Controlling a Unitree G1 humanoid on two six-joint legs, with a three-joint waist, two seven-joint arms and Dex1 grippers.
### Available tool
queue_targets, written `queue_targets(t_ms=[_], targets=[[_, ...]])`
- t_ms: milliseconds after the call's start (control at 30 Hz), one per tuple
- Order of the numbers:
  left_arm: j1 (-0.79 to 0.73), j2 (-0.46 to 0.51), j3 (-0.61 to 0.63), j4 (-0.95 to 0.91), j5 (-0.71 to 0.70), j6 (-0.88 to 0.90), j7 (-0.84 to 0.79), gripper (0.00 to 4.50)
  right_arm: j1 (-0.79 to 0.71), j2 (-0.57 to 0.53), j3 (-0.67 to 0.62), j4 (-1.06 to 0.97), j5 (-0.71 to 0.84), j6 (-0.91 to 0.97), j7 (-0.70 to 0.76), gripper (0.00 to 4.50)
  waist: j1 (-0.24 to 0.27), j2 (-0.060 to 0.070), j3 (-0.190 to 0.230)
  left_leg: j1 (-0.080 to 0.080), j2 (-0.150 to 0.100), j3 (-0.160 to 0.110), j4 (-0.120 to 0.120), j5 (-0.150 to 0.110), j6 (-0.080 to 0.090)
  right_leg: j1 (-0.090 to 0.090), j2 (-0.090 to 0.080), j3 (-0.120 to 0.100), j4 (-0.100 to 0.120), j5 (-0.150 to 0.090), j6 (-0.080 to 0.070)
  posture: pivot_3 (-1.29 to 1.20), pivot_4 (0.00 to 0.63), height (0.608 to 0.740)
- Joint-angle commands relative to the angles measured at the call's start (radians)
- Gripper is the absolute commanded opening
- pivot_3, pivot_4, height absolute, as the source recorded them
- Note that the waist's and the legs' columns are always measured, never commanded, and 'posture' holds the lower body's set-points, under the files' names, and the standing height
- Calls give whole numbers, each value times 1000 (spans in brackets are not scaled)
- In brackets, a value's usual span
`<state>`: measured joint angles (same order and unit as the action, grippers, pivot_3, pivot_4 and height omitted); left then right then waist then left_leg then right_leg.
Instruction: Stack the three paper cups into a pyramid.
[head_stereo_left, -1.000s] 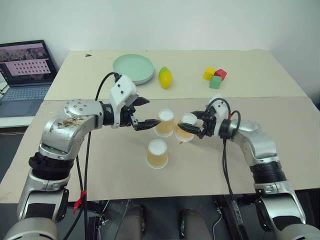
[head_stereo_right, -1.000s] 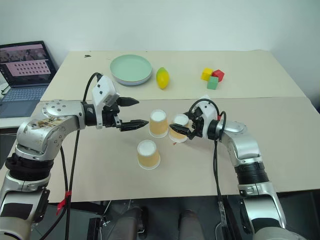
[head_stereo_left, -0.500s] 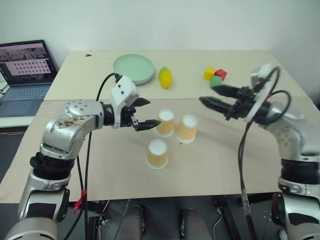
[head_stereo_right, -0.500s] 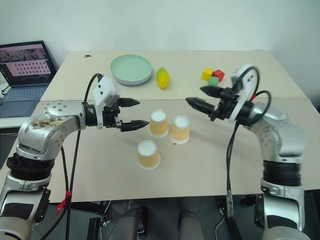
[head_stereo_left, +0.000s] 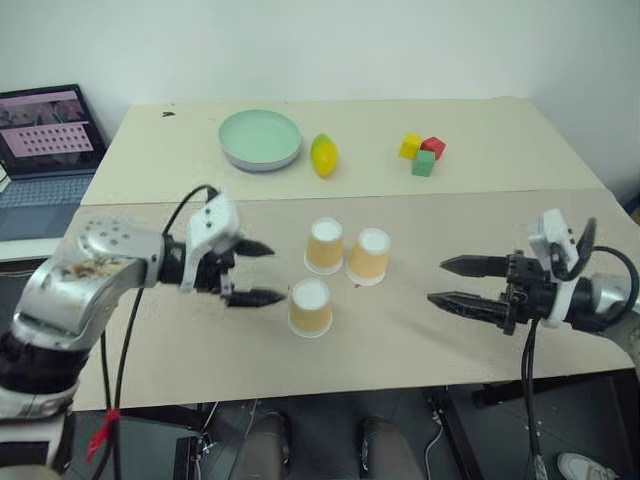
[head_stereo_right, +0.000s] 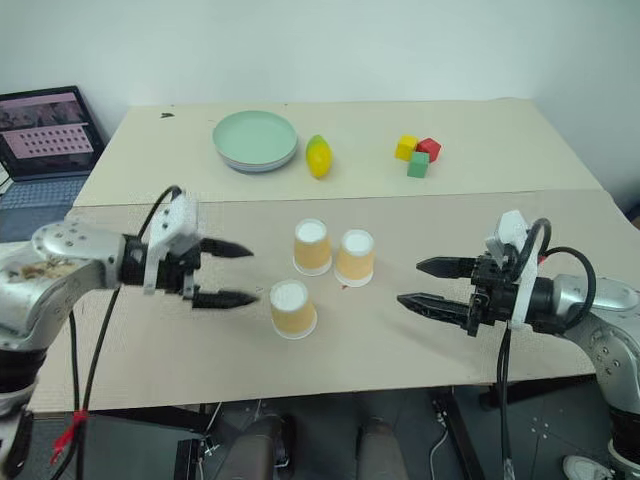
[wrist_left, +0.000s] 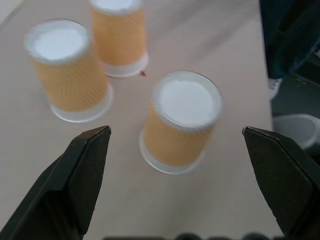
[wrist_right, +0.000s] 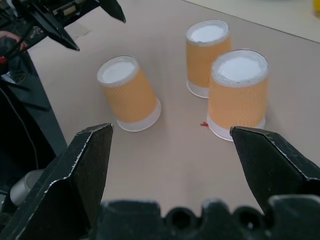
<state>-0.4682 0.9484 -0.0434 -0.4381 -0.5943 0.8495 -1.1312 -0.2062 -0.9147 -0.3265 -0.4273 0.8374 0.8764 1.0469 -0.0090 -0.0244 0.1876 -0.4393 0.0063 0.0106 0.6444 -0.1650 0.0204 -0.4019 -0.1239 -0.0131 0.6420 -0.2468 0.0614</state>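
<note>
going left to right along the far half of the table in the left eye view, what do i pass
laptop → green plate → lemon → yellow block, then the green block and the red block.

Setting: robot test lab or office workroom, set up for tabletop trials. Plain white wall (head_stereo_left: 350, 45), bare. 2 pale tables pushed together, the near table (head_stereo_left: 420, 330) covered in brown card. Open laptop (head_stereo_left: 45, 145) on a side surface at the left, screen showing a grid of small tiles. Practice props laid out on the far table (head_stereo_left: 500, 130): green plate (head_stereo_left: 260, 139), yellow lemon (head_stereo_left: 323, 155), 3 coloured blocks (head_stereo_left: 421, 154). Loose black cables (head_stereo_left: 110, 370) hanging below the table edge.
</note>
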Motion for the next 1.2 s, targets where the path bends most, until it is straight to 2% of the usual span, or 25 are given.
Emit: queue_targets(t_ms=[33, 133, 267, 500, 700, 1200], targets=[[20, 2, 46, -55, -6, -22, 36, 4500, -21, -25, 12, -30, 26, -2, 14, 4382, 9, 0, 0, 0, 0, 0, 0, 0, 0, 0, 1, 0, 0, 0, 0, 0, 150, 740], [43, -33, 47, -69, 13, -55, 85, 4500, -44, -24, 43, -15, 16, -11, 9, 4382, 19, 0, 0, 0, 1, 1, 1, 0, 0, 0, 1, 1, -1, 1, -1, 0, 150, 740], [76, -74, 3, -53, 119, -164, 155, 4500, -67, -24, 78, 8, -17, -35, 2, 4382, 21, 0, 0, -1, 0, 2, 0, 0, 0, -1, 1, 1, -1, 3, -5, 0, 150, 740], [236, -145, -49, 15, 242, -366, 193, 4500, -80, -20, 79, 14, -26, -42, -12, 4382, 20, 0, 0, -2, 0, 5, 0, 0, 0, -2, 1, 2, -1, 3, -5, 0, 150, 740], [273, -240, -61, 86, 266, -465, 212, 4500, -115, 1, 64, 28, -20, -36, -67, 4382, 23, 0, 0, -2, 1, 7, 1, 0, 0, -2, 1, 2, -2, 4, -5, 0, 150, 740], [122, -379, -137, 200, 283, -471, 195, 4500, -118, 1, 37, 17, -1, -30, -123, 4382, 22, -1, 0, -2, 1, 8, 1, 0, 0, -1, 1, 2, -2, 4, -5, 0, 150, 740]])
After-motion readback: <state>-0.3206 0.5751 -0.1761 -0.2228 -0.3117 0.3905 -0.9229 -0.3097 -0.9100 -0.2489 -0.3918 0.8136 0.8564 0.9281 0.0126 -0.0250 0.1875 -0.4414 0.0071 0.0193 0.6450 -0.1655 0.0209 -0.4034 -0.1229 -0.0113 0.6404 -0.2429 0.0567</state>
